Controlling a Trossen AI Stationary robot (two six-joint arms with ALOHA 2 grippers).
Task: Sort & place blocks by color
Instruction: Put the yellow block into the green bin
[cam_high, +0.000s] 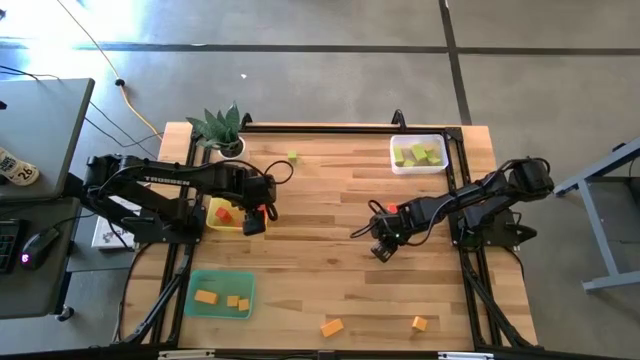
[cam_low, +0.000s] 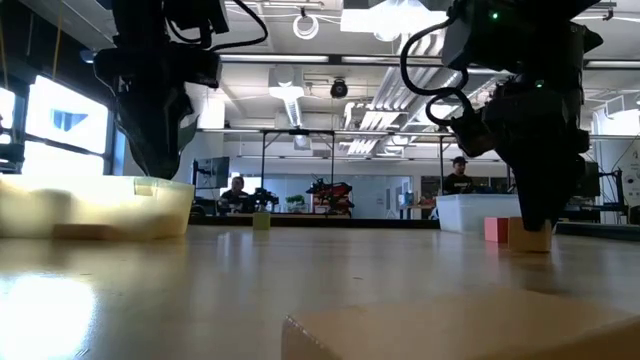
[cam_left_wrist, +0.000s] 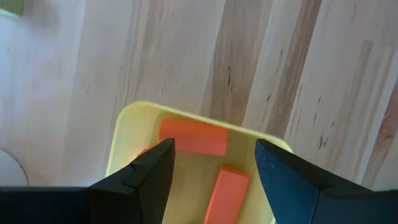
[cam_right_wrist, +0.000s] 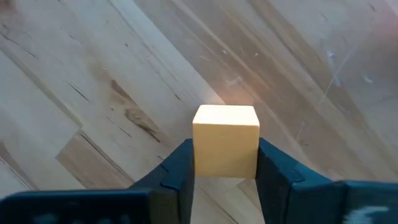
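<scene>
My right gripper (cam_high: 383, 247) (cam_right_wrist: 225, 171) stands right of the table's middle, shut on a pale orange cube (cam_right_wrist: 225, 140) (cam_low: 530, 237). A red block (cam_low: 495, 229) sits on the table close beside it. My left gripper (cam_high: 250, 218) (cam_left_wrist: 211, 168) hangs open over the yellow tray (cam_high: 228, 226) (cam_left_wrist: 134, 124), where at least three red blocks (cam_left_wrist: 193, 137) (cam_left_wrist: 227, 193) lie. Orange blocks lie in the green tray (cam_high: 247, 300), light green ones in the clear tray (cam_high: 395, 160). Loose on the table are a green block (cam_high: 292, 156) and two orange blocks (cam_high: 332, 327) (cam_high: 419, 322). My right gripper pinches the cube's two opposite side faces (cam_right_wrist: 202, 155) between its two fingers (cam_right_wrist: 177, 168). The fingers come from above, pointing steeply down. The cube sits upright, and in the low view its underside (cam_low: 530, 248) appears to rest on the table.
A potted plant (cam_high: 222, 128) stands at the far left corner. A dark frame runs along the table's far edge and sides. Bare wood lies between the two arms and across the near middle. People sit in the room behind the table.
</scene>
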